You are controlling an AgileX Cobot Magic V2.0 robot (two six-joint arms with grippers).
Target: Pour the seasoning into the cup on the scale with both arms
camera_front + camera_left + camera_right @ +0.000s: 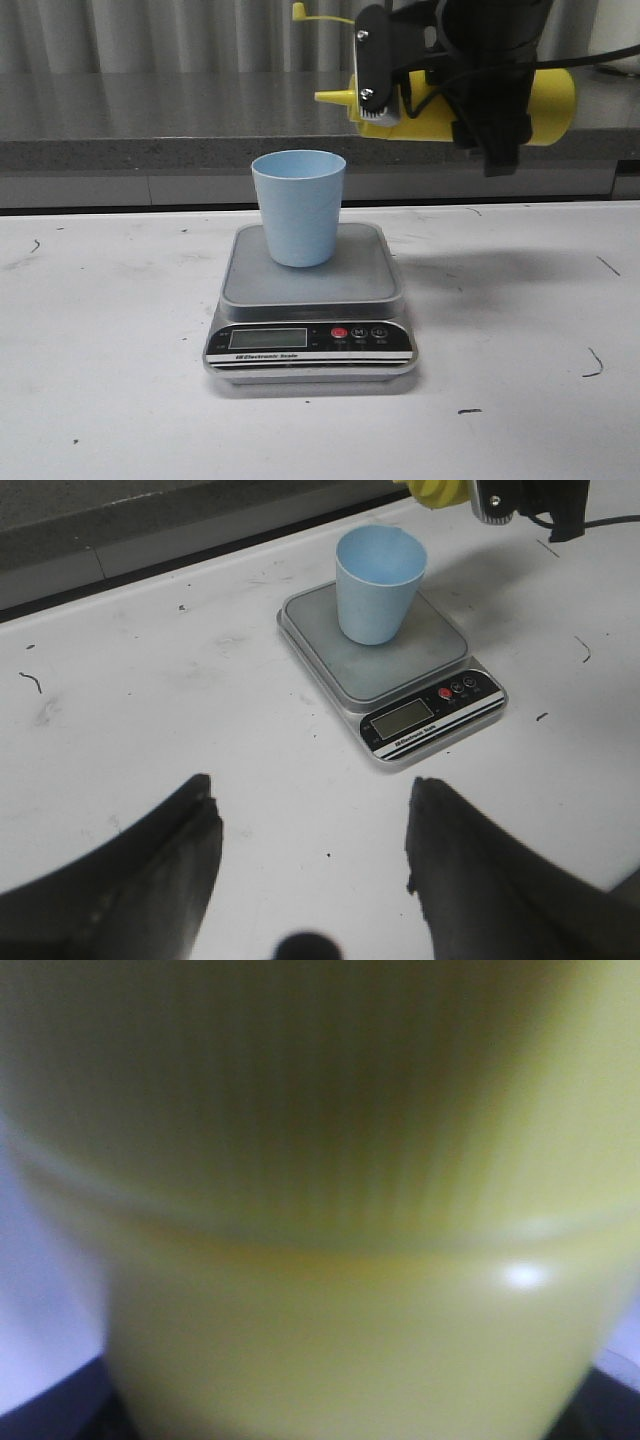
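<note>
The light-blue cup (299,205) stands upright on the grey platform of the scale (350,285). My right gripper (440,95) is shut on the yellow seasoning bottle (548,103) and holds it lying sideways in the air, above and to the right of the cup, its cone nozzle (332,97) pointing left. The bottle fills the right wrist view (330,1290). My left gripper (310,810) is open and empty over bare table, short of the scale (425,715) and cup (378,585). It does not show in the front view.
The white table (110,330) has small dark marks. A grey counter ledge (120,140) runs along the back behind the scale. The bottle's loose cap tether (320,15) sticks up at the top.
</note>
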